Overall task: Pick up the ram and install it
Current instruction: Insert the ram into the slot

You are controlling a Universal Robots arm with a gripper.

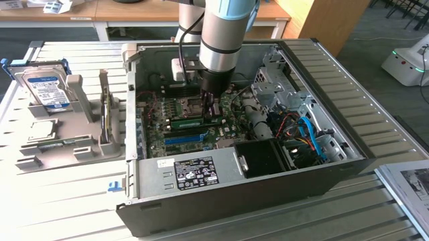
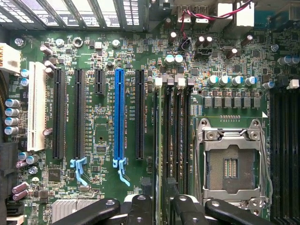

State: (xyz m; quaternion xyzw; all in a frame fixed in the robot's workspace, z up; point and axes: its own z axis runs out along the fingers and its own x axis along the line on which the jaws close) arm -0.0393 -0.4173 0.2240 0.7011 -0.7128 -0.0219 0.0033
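The ram (image 1: 186, 121) is a thin green stick with dark chips, standing on edge in a black slot on the motherboard (image 1: 171, 108) inside the open computer case. In the wrist view I see the ram (image 2: 159, 140) edge-on, seated in the slot row beside the CPU socket. My gripper (image 1: 213, 111) reaches down into the case at the stick's end toward the exterior view's right. In the wrist view my gripper (image 2: 161, 208) is open, its black fingers (image 2: 140, 211) on either side of the stick's near end with a gap between them.
A bright blue slot strip (image 2: 119, 117) and black slots lie beside the ram slots. The open CPU socket (image 2: 234, 164) is close by. A power supply (image 1: 194, 170), black fan shroud (image 1: 264, 158) and cables crowd the case. A grey stand (image 1: 74, 125) holds a hard drive (image 1: 43, 88).
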